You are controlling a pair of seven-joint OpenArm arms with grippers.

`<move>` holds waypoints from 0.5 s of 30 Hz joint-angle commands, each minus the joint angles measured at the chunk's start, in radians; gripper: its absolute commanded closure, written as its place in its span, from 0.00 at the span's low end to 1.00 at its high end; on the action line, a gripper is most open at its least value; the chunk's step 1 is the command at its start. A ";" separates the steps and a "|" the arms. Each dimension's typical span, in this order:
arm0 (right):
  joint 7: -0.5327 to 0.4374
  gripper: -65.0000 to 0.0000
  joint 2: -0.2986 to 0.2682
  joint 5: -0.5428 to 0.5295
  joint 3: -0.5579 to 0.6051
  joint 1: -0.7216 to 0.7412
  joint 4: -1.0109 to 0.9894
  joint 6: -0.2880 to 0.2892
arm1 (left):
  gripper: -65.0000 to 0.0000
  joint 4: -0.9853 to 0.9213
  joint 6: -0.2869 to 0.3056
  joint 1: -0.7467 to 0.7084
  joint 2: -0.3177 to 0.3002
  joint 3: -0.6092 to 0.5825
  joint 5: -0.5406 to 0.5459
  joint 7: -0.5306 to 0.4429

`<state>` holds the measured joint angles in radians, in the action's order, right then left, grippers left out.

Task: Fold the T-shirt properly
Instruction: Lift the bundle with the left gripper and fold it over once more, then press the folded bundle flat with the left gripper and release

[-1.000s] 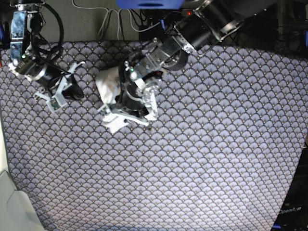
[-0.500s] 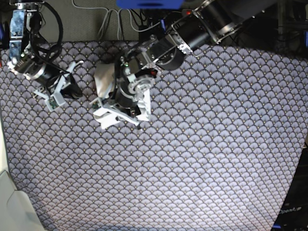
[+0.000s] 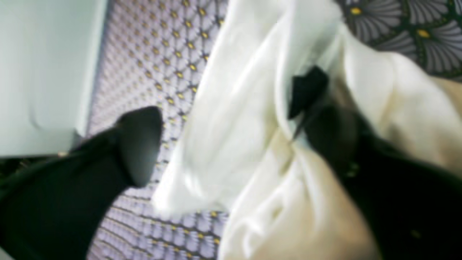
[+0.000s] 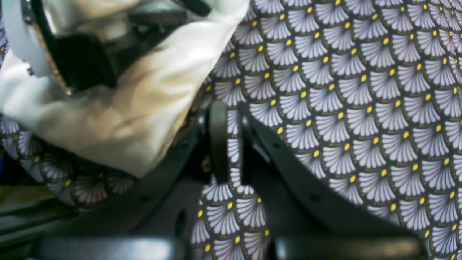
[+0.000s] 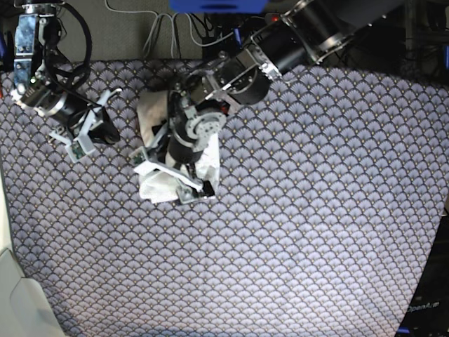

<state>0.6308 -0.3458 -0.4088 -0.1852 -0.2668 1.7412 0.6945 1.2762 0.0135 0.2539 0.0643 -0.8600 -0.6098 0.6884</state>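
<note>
- The patterned tablecloth [image 5: 316, 210] covered the whole work surface, and the T-shirt [image 5: 158, 186] lay folded into a compact white packet toward 11 o'clock from its centre, nearly done.
- Your left gripper [image 5: 172, 172] sat right on that packet with its jaws spread wide; in the left wrist view one finger was clear over the tablecloth and the other was against a white fold.
- Your right gripper [image 5: 88, 137] hovered at 9 o'clock of the packet, just beside it, jaws drawn narrow with only tablecloth showing between them, holding nothing.
- My judgement: lifting the left arm could have dragged a snagged fold and undone the bundle, since cloth was draped against that finger.
- A second risk: the packet could have slumped open, having no crisp creases.
- The print and tag were not readable; the left wrist view was blurred, and the arm hid the packet's middle.
</note>
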 commanded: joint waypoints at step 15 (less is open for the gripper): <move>-0.022 0.95 -0.008 -0.019 -0.004 0.008 0.019 0.004 | 0.00 0.237 -0.217 -0.120 -0.079 0.074 -0.078 -0.112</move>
<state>0.6308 -0.3428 -0.4088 -0.1848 -0.2665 1.7416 0.6949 1.4940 -0.1867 0.1158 -0.0299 -0.7879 -0.6724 0.6010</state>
